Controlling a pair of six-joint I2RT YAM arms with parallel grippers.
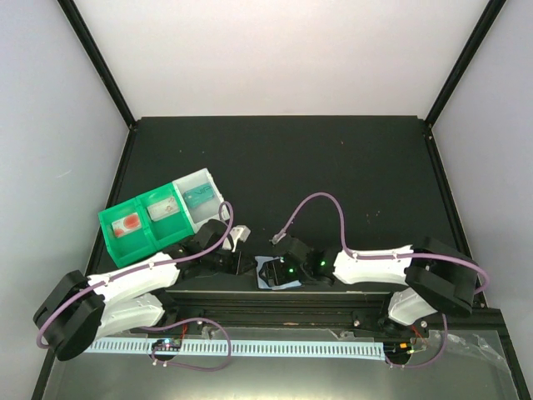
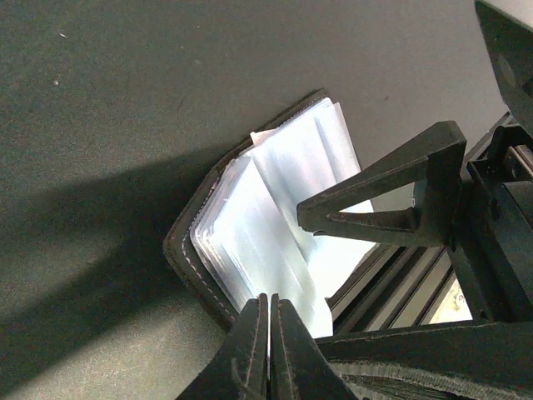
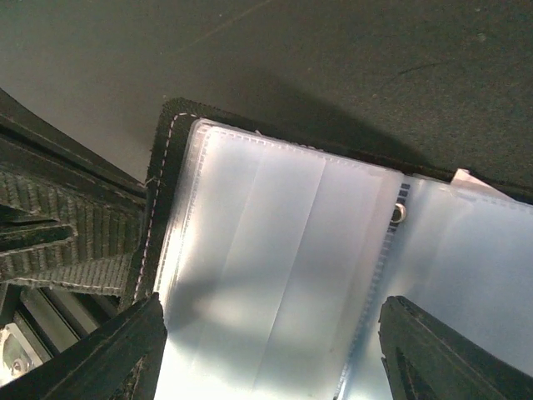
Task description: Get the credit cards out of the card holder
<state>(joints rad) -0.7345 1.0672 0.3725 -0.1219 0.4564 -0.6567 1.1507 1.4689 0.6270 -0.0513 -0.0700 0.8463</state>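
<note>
The card holder point(image 1: 275, 273) lies open near the table's front edge, between my two grippers. It has a dark stitched edge point(image 2: 187, 258) and pale clear sleeves point(image 3: 275, 250). A small pale corner point(image 3: 466, 177) sticks out of its far side. I see no credit cards in the sleeves facing me. My left gripper point(image 2: 269, 310) is shut, its tips pinched on the near edge of the sleeves. My right gripper point(image 3: 271, 354) hangs open just over a sleeve page, one finger on each side. One right finger point(image 2: 391, 200) crosses the left wrist view.
A green-and-clear compartment tray point(image 1: 158, 218) stands at the left. It holds a red-and-white card-like piece point(image 1: 131, 225) and a teal one point(image 1: 198, 196). A small pale object point(image 1: 240, 236) lies beside the left arm. The black rail point(image 1: 275, 298) runs along the front edge.
</note>
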